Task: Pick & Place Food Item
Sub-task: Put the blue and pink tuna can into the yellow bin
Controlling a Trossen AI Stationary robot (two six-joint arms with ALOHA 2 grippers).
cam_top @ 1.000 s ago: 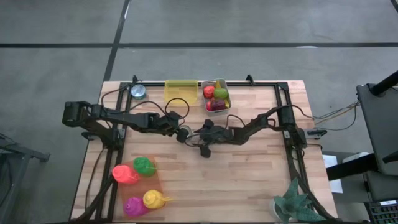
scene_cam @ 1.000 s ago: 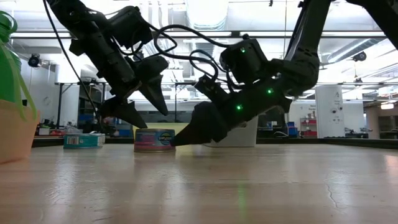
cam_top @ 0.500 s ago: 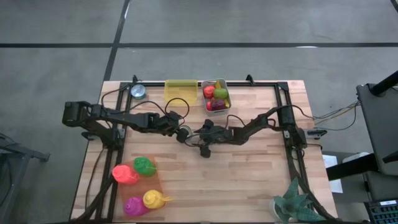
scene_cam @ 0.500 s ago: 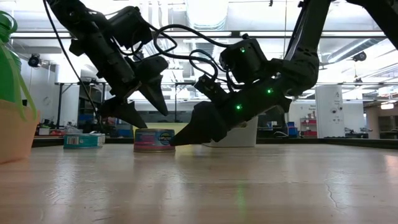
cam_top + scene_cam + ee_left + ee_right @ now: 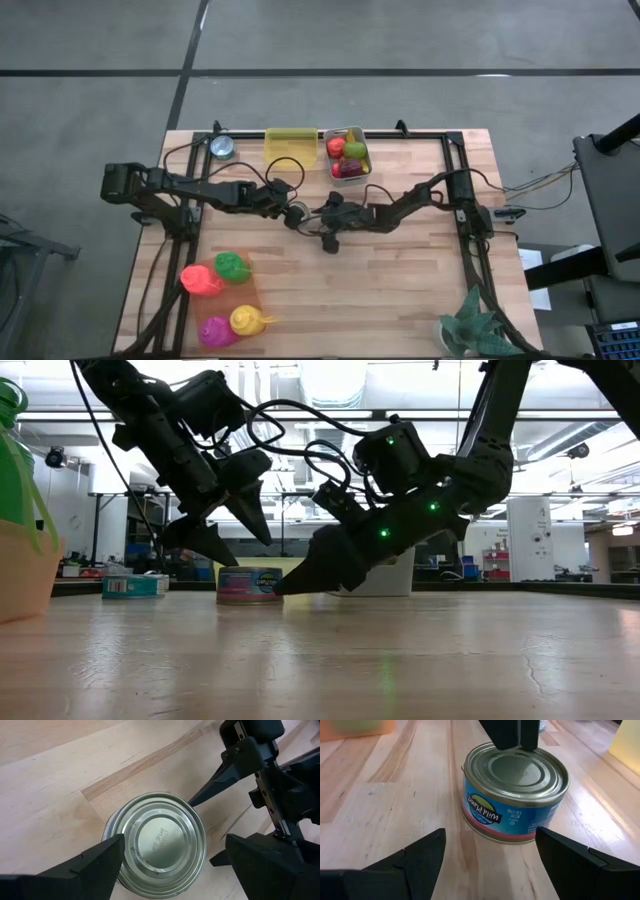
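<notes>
**Two spread grippers flank one tuna can**

Two grippers meet mid-table: the left gripper [image 5: 167,865] hangs over the tuna can [image 5: 155,842] with fingers wide, and the right gripper [image 5: 490,855] faces it, slightly less wide. The can stands upright on the wooden table [image 5: 400,280], untouched. The right wrist view shows its blue "Wild Planet" label.
</notes>
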